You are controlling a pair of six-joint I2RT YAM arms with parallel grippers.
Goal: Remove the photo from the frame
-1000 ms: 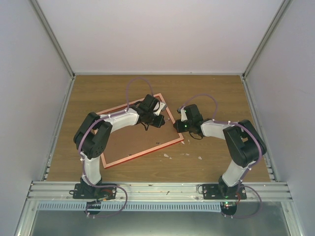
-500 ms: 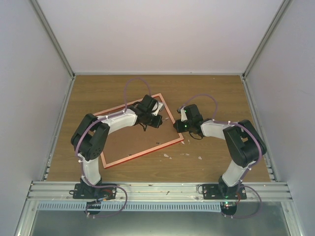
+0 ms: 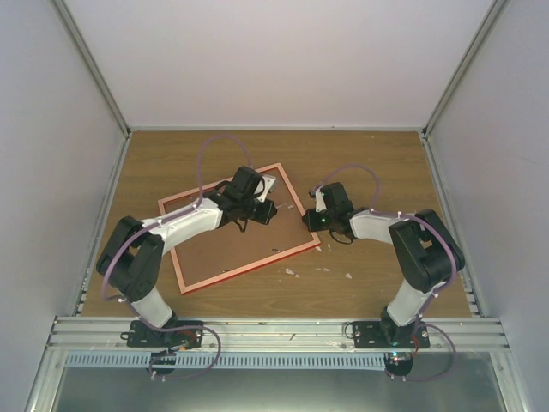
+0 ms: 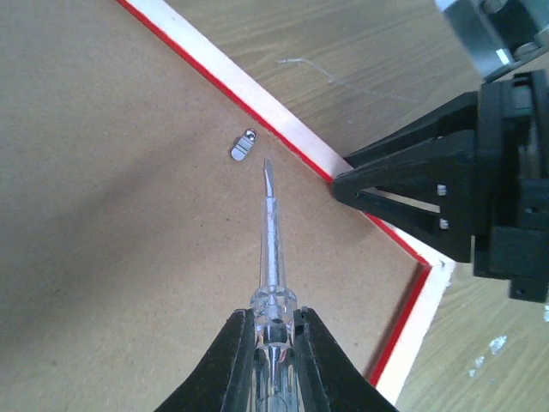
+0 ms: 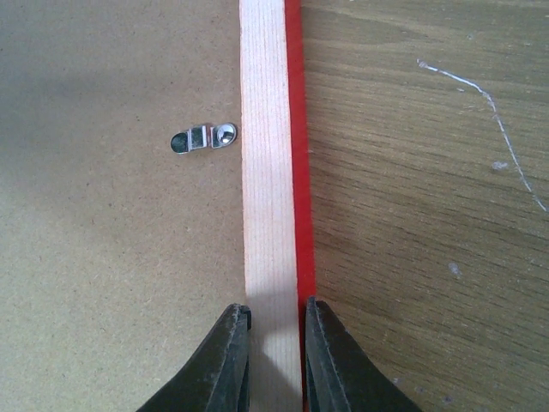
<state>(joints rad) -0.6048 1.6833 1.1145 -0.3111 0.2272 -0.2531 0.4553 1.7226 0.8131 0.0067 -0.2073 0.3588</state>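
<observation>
So compared to a second ago, the left arm has swung its elbow way out to the left and the left gripper point(image 4: 273, 322) has slid a bit left and back over the frame point(image 3: 249, 269). The right arm hasn't budged. The frame is lying face down on the surface point(image 5: 412, 215), brown board back point(image 4: 129, 215) up, and it looks to be in the same spot as before. The left jaws are clamped on a clear screwdriver point(image 4: 271, 249), which sticks straight out ahead of them. Its tip hangs just short of a little metal clip point(image 4: 243, 145) on the board, slightly to the clip's right; can't tell if it's touching the board. The right gripper point(image 5: 276, 313) has its jaws pinched on the frame's pale wood rail, with the same clip ahead of them and off to the left.
</observation>
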